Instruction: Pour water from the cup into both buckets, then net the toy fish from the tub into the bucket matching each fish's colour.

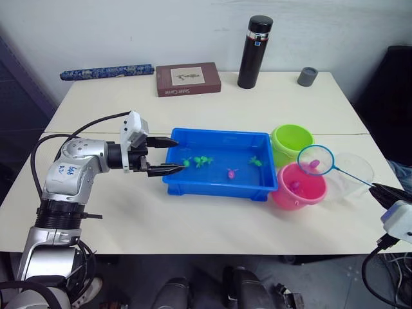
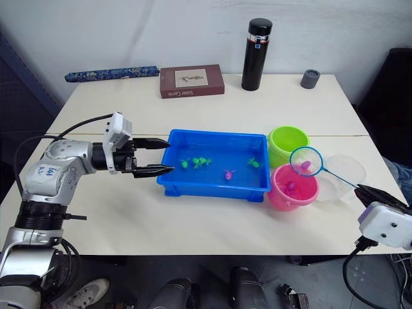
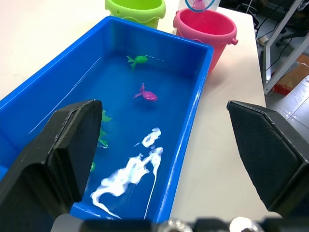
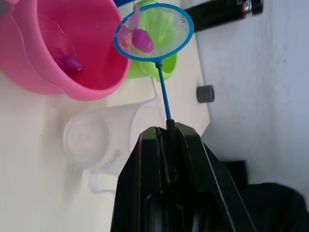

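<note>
Pink fish [image 4: 143, 40] in net [image 4: 154, 31] above pink bucket [image 1: 298, 187], right claw [image 4: 169, 130] clamping handle, left claw [image 1: 168, 156] apart at tub [image 1: 217, 164]

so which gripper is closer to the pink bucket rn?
Right. The right gripper holds the net by its handle, its hoop above the pink bucket, just beside that arm. The left gripper sits open at the left end of the tub.

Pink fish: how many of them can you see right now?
3. One pink fish lies in the blue tub, one sits in the net held above the pink bucket, and one is already inside that bucket. Others may be hidden.
</note>
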Robot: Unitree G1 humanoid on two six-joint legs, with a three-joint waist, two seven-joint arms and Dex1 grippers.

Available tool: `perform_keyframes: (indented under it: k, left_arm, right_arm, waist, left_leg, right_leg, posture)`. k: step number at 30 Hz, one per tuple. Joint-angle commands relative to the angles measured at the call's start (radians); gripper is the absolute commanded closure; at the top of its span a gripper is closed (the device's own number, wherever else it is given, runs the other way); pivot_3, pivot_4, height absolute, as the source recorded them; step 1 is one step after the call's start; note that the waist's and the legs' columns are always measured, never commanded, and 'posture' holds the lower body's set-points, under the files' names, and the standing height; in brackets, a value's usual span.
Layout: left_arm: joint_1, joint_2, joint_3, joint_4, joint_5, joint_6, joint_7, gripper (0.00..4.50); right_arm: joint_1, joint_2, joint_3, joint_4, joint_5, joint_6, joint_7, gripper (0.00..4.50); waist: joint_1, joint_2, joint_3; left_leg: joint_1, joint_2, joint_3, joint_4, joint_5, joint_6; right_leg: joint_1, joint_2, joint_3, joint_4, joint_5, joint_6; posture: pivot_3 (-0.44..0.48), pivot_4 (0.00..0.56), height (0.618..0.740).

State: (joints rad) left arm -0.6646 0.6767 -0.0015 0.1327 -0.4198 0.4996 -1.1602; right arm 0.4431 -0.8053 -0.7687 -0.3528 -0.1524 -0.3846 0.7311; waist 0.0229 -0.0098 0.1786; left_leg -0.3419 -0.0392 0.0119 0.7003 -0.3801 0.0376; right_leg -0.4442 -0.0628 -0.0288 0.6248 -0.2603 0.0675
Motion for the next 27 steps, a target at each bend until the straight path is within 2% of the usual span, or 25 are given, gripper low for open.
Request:
perform_keyframes:
  k: [1, 13, 19, 27]
  left_arm:
    - [-0.023, 0.002, 0.010, -0.001, -0.004, -0.018, -0.010, 0.04]
    - [-0.020, -0.001, 0.001, 0.000, -0.004, -0.024, -0.021, 0.04]
    - [-0.020, -0.001, 0.000, -0.006, -0.010, -0.025, -0.038, 0.04]
    - [-0.026, -0.009, -0.002, 0.004, -0.006, -0.032, -0.042, 0.04]
  right_arm:
    - [0.001, 0.013, -0.023, 0.015, -0.058, -0.101, -0.076, 4.50]
    - [-0.008, -0.020, -0.024, 0.206, -0.394, -0.459, -0.389, 4.50]
    - [-0.006, -0.017, -0.037, 0.224, -0.548, -0.544, -0.567, 4.50]
    - [0.022, -0.027, -0.056, 0.226, -0.621, -0.546, -0.696, 4.50]
  waist:
    - [0.000, 0.000, 0.000]
    - [-0.002, 0.000, 0.000]
    - [-0.003, 0.000, 0.000]
    - [-0.008, 0.000, 0.000]
  left_leg:
    - [0.000, 0.000, 0.000, 0.000, 0.000, 0.000]
    - [0.003, 0.000, 0.004, -0.001, 0.000, 0.000]
    - [0.004, 0.000, 0.005, -0.001, 0.000, 0.000]
    - [0.005, 0.000, 0.007, -0.002, 0.000, 0.000]
  right_leg:
    - [0.000, 0.000, 0.000, 0.000, 0.000, 0.000]
    - [0.000, 0.001, 0.004, 0.001, 0.000, 0.000]
    - [0.000, 0.001, 0.006, 0.002, 0.000, -0.001]
    - [0.000, 0.002, 0.008, 0.002, 0.000, -0.001]
  posture:
    - [0.000, 0.150, 0.739]
    - [0.000, 0.150, 0.739]
    - [0.000, 0.150, 0.739]
    - [0.000, 0.150, 0.739]
